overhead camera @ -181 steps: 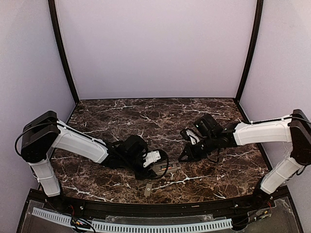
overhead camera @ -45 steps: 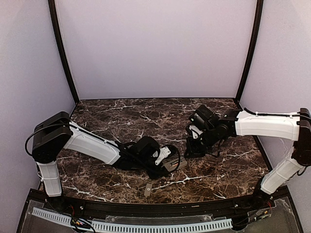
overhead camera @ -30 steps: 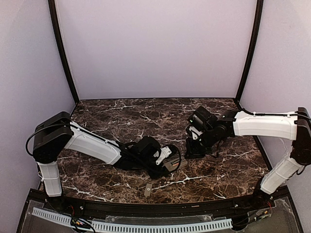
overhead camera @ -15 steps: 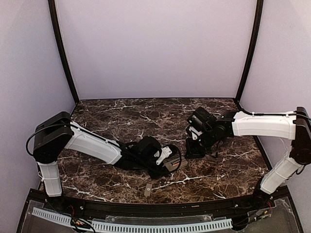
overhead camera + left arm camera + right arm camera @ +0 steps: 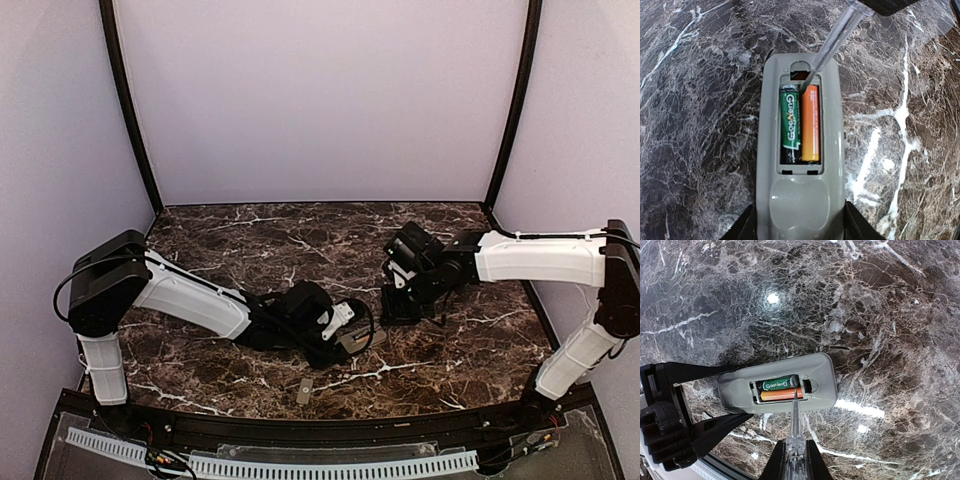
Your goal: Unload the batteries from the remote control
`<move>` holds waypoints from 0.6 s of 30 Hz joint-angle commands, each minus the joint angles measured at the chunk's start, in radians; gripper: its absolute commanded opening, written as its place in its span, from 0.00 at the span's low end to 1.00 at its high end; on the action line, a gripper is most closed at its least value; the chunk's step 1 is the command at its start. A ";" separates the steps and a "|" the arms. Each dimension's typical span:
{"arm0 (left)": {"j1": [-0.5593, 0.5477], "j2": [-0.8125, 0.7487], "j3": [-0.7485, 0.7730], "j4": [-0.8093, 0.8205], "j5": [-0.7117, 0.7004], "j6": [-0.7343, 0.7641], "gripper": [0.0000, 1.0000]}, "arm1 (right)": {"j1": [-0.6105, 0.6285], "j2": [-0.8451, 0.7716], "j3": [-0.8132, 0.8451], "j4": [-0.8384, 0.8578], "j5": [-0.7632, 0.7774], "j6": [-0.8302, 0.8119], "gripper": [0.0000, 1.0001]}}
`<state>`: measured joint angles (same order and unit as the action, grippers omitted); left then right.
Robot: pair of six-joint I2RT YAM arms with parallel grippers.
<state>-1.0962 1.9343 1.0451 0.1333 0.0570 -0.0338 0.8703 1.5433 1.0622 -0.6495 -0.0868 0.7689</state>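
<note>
One remote control (image 5: 800,200), two batteries (image 5: 778,385) in its open bay, on a marble tabletop (image 5: 250,240).
We see the left jaws clamped on the grey remote's sides, its back facing up. A green-and-black battery (image 5: 789,131) and an orange battery (image 5: 810,122) lie side by side inside. The right jaws pinch one clear pick (image 5: 832,42), its tip at the bay's far end by the orange battery. One small grey cover (image 5: 304,391) lies apart.
</note>
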 commanded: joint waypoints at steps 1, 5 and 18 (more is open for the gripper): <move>-0.011 0.012 0.011 -0.038 0.004 0.006 0.00 | 0.002 0.023 -0.016 0.031 0.024 0.010 0.00; -0.013 0.012 0.012 -0.038 0.003 0.007 0.00 | 0.002 0.029 -0.026 0.042 0.017 0.012 0.00; -0.013 0.017 0.017 -0.040 0.005 0.008 0.00 | 0.002 0.018 -0.052 0.097 -0.039 0.004 0.00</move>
<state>-1.1000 1.9358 1.0470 0.1322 0.0505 -0.0307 0.8703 1.5600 1.0359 -0.5911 -0.1001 0.7692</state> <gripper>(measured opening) 0.510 0.100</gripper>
